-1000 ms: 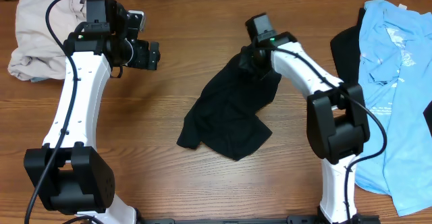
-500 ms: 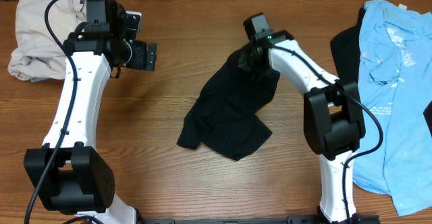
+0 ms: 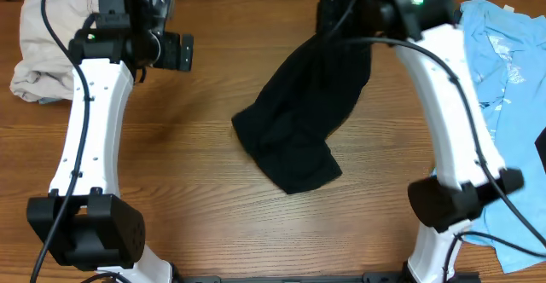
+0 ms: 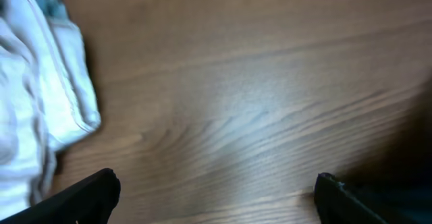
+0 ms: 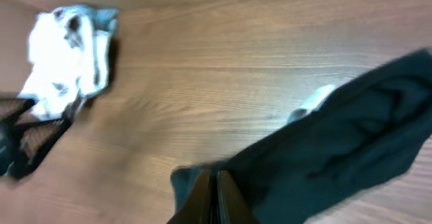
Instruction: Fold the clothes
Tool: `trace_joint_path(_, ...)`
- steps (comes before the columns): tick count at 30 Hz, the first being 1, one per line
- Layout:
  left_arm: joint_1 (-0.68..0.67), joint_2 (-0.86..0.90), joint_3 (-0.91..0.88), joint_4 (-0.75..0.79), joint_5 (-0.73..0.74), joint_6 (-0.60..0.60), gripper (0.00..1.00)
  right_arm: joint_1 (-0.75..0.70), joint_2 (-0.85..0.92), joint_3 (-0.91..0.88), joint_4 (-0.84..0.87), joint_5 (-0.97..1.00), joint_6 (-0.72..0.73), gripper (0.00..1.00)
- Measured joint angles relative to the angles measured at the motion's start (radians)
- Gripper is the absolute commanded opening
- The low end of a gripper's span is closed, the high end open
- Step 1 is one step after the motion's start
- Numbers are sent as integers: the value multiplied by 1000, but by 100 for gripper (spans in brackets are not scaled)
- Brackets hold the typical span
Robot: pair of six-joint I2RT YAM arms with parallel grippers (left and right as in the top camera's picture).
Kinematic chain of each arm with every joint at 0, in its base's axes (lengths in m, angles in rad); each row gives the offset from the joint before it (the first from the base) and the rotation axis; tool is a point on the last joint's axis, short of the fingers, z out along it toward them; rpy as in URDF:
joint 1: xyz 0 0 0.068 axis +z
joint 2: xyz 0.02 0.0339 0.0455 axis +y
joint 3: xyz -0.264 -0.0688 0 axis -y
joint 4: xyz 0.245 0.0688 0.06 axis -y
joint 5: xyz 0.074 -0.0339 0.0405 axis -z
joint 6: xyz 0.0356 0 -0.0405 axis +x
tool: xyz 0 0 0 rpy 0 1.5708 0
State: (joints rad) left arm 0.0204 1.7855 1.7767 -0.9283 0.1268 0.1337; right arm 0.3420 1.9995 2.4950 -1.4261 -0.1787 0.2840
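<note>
Three garments point(image 3: 299, 129) point(image 3: 38, 49) point(image 3: 512, 78), two arms point(image 3: 90, 121) point(image 3: 448, 104)

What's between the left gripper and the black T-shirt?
Only bare wooden table separates the left gripper from the black T-shirt, per the overhead view.

Open wood point(image 3: 188, 172) ran between the left arm point(image 3: 85, 129) and the black tee point(image 3: 303, 125), and on along the front edge below the tee, so a gripper could pass there. The black tee blocked mid-table, slung diagonally from the back edge down to centre, with the right arm point(image 3: 444, 104) arching over the strip just right of it. The cream garment point(image 3: 38, 57) filled the back-left corner beside the left arm, and the blue tee point(image 3: 503, 95) covered the right edge.
</note>
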Motion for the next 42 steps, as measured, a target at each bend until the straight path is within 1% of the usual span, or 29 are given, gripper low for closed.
trace_joint_path(3, 0, 0, 73, -39, 12, 0, 96, 0, -41, 76, -96, -5, -31, 4)
trace_joint_path(7, 0, 0, 148, -86, 30, 0, 96, 0, -86, 114, -158, -6, -51, 4)
trace_joint_path(14, 0, 0, 291, -198, 38, 0, 95, 0, -172, 123, -170, -6, -63, 4)
trace_joint_path(20, 0, 0, 459, -297, 42, 0, 96, 0, -295, 123, -171, 9, -69, 4)
trace_joint_path(25, 0, 0, 575, -337, 42, 0, 96, 0, -436, 124, -171, 121, -72, 4)
trace_joint_path(32, 0, -8, 665, -339, 33, 15, 100, 0, -580, 145, -143, 328, -103, 4)
trace_joint_path(37, 0, -26, 734, -340, -27, 28, 100, 0, -563, 156, -109, 378, -149, 4)
trace_joint_path(40, 0, -47, 753, -339, -67, 31, 100, 0, -487, 158, -107, 347, -164, 4)
trace_joint_path(42, 1, -58, 759, -339, -94, 33, 100, 0, -409, 158, -98, 290, -170, 4)
